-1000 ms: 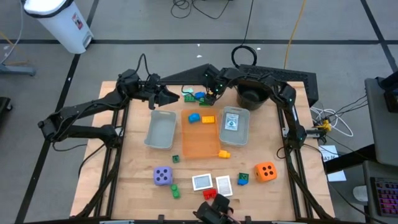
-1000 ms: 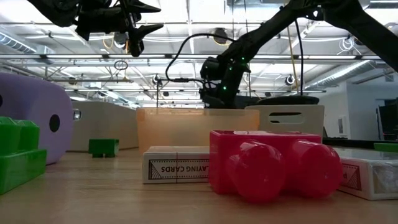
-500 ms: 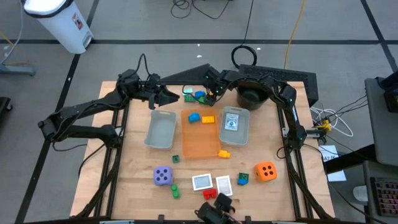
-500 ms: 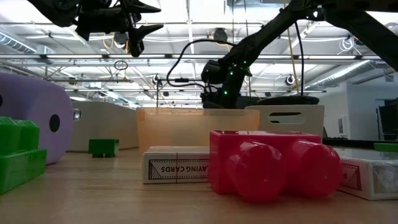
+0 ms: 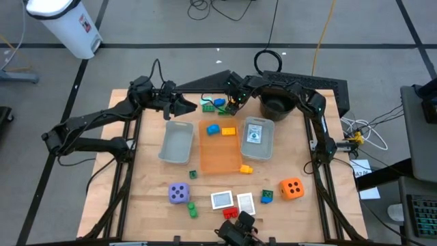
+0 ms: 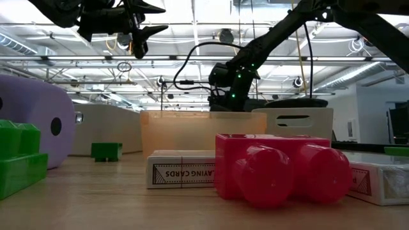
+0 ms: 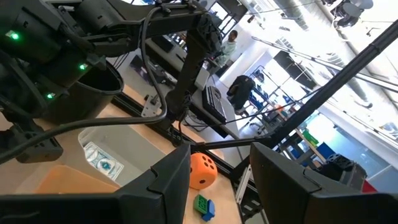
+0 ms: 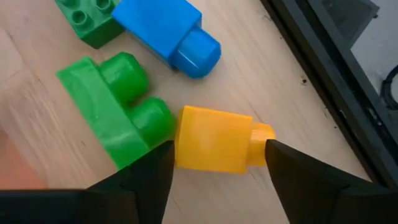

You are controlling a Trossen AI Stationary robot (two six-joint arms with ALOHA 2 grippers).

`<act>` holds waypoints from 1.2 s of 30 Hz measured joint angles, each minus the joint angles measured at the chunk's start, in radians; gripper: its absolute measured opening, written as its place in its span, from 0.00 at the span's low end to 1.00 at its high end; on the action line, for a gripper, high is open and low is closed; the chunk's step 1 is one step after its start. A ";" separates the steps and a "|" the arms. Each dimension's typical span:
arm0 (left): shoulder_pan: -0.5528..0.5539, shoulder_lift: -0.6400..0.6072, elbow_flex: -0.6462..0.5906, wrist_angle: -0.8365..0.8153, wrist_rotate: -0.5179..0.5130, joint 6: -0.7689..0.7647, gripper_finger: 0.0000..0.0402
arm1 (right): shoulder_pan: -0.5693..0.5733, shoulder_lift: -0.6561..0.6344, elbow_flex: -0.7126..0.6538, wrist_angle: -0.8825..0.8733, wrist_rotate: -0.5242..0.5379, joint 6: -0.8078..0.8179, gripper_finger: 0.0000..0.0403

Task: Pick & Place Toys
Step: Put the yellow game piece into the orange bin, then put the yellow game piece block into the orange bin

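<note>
A yellow brick (image 8: 214, 140) lies on the table near the far edge, beside a green brick (image 8: 115, 106) and a blue brick (image 8: 168, 31). My right gripper (image 8: 219, 148) slants down over it, one finger on each side of the brick, with a gap still between the fingers. My left gripper (image 5: 190, 106) hangs level above the table's far left, open and with nothing in it (image 7: 221, 155). Toys near the front edge include a purple die (image 5: 179, 193), an orange die (image 5: 292, 188), cards (image 5: 222, 199) and a red brick (image 6: 275, 169). My right gripper's fingers (image 8: 163, 163) stand close against the yellow brick's two ends (image 8: 181, 140), coming from above at a slant. I cannot tell whether they touch it. The brick lies flat on the table, its stud end beside one finger.
An orange tray (image 5: 220, 156) holding a blue brick (image 5: 213, 128) and an orange brick (image 5: 228, 130) stands mid-table between two grey trays (image 5: 176, 142) (image 5: 257, 137). A black bucket (image 5: 276, 106) is at the far right. A yellow brick (image 5: 246, 169) lies by the orange tray's corner.
</note>
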 joint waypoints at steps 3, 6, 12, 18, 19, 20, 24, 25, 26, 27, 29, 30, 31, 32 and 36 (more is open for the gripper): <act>0.000 0.000 0.000 0.000 0.000 0.000 0.42 | -0.001 0.000 0.000 0.000 0.000 0.000 0.52; 0.000 0.000 0.000 0.000 0.000 0.000 0.42 | -0.001 0.000 0.000 -0.001 -0.001 0.000 0.46; 0.000 0.000 0.000 0.000 0.000 0.000 0.42 | -0.001 -0.001 0.001 -0.001 0.000 0.000 0.38; 0.000 0.000 0.000 0.000 0.000 0.003 0.42 | -0.001 -0.001 0.001 -0.004 0.000 0.000 0.34; 0.000 0.000 0.000 0.000 0.000 0.003 0.42 | -0.001 -0.001 0.001 -0.004 -0.002 0.000 0.33; 0.000 0.000 0.000 0.000 0.000 0.003 0.42 | -0.001 0.001 0.000 -0.007 -0.004 0.000 0.32; 0.000 0.000 0.000 0.000 0.000 0.003 0.42 | 0.000 0.006 -0.003 -0.015 -0.004 0.000 0.28; 0.000 0.000 0.000 0.000 0.000 0.002 0.42 | 0.000 0.003 -0.002 -0.015 -0.004 0.000 0.26; 0.000 0.000 0.000 0.000 0.000 0.002 0.42 | 0.000 0.002 -0.001 -0.015 -0.004 0.000 0.25; 0.000 0.000 0.000 0.000 0.000 0.002 0.42 | 0.000 0.002 -0.001 -0.016 -0.004 0.000 0.24; 0.000 0.000 0.000 0.000 0.000 0.002 0.42 | 0.000 0.003 -0.001 -0.020 -0.003 0.000 0.23; 0.000 0.000 0.000 0.000 0.000 0.002 0.42 | 0.000 0.003 -0.001 -0.019 -0.003 0.000 0.23; 0.000 0.000 0.000 0.000 0.000 0.002 0.42 | -0.001 0.003 -0.001 -0.018 -0.003 0.000 0.23; 0.000 0.000 0.000 0.000 0.000 0.002 0.42 | -0.001 0.003 -0.001 -0.019 -0.003 0.000 0.23; 0.000 0.000 0.000 0.000 0.000 0.001 0.42 | -0.003 -0.001 -0.001 -0.053 -0.004 0.017 0.26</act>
